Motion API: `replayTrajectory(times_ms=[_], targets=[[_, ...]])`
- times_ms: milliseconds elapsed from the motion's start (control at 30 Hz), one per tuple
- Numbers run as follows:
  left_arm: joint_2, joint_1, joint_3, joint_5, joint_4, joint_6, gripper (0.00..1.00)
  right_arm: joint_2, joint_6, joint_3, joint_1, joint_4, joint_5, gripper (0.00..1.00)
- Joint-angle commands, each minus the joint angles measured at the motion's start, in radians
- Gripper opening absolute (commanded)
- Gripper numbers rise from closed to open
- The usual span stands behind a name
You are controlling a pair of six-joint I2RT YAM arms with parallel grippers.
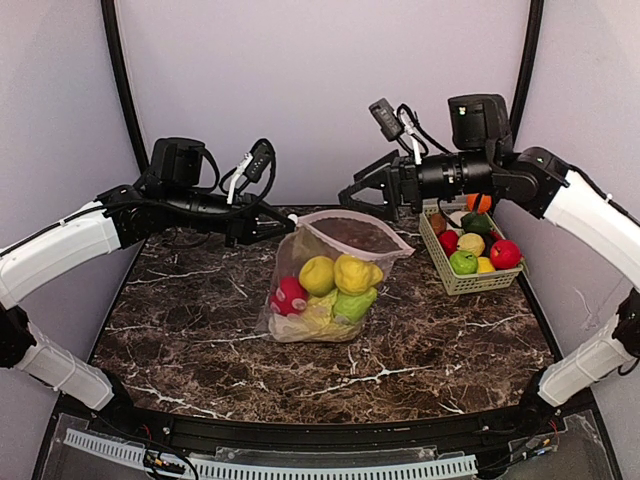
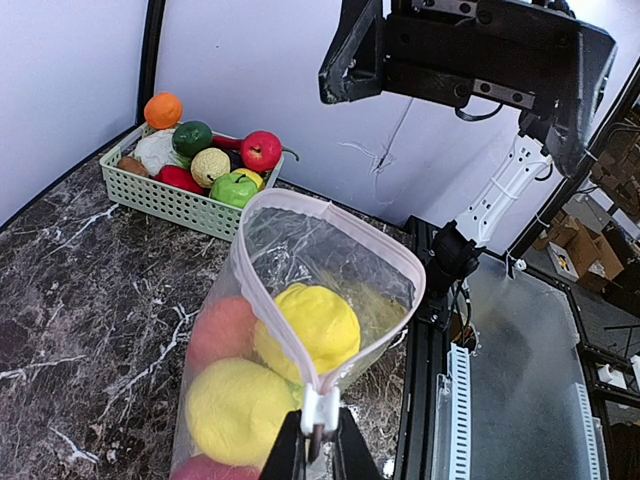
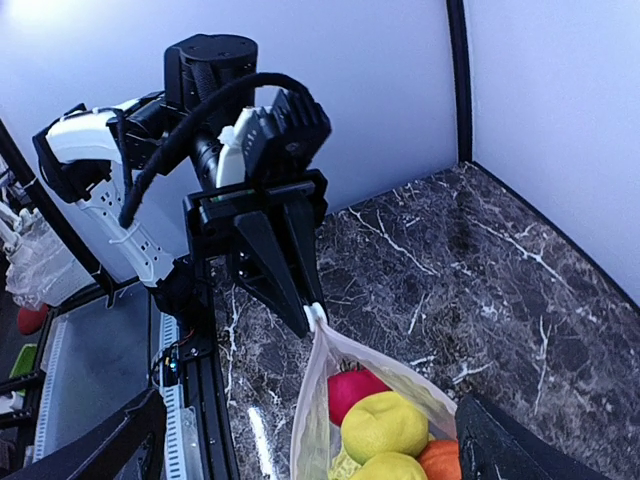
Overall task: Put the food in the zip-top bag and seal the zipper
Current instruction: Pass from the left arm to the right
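Observation:
The zip-top bag [image 1: 300,255] stands mid-table with its mouth open. Inside are a red apple [image 1: 288,296], yellow lemon [image 1: 317,274], green pear [image 1: 352,303] and leafy cabbage [image 1: 312,318]. My left gripper [image 1: 283,228] is shut on the white slider tab [image 2: 321,410] at the left end of the pink zipper [image 2: 258,292]. It also shows in the right wrist view [image 3: 285,270]. My right gripper [image 1: 352,192] is open and empty, hovering just above the far side of the bag's mouth. In its own view its jaws stand wide apart over the bag [image 3: 330,400].
A pale green mesh basket [image 1: 450,272] at the right holds several more fruits and vegetables, also seen in the left wrist view [image 2: 150,195]. White walls with black posts close in the back and sides. A black rail runs along the near table edge.

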Motion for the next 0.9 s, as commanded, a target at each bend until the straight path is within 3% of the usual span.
replayTrajectory(times_ms=[0,300,533,733,867], targets=[[-0.027,0.000,0.005,0.040,0.020,0.002,0.01,0.095,-0.231,0.117,0.055,-0.150,0.004,0.98],[0.000,0.000,0.048,0.075,-0.038,0.012,0.01,0.271,-0.372,0.288,0.147,-0.261,0.091,0.94],[0.012,0.000,0.062,0.106,-0.060,0.022,0.01,0.353,-0.456,0.365,0.159,-0.315,0.126,0.83],[0.025,0.000,0.069,0.125,-0.068,0.019,0.01,0.394,-0.499,0.410,0.159,-0.368,0.137,0.66],[0.022,0.000,0.064,0.114,-0.064,0.020,0.01,0.384,-0.497,0.399,0.159,-0.366,0.118,0.40]])
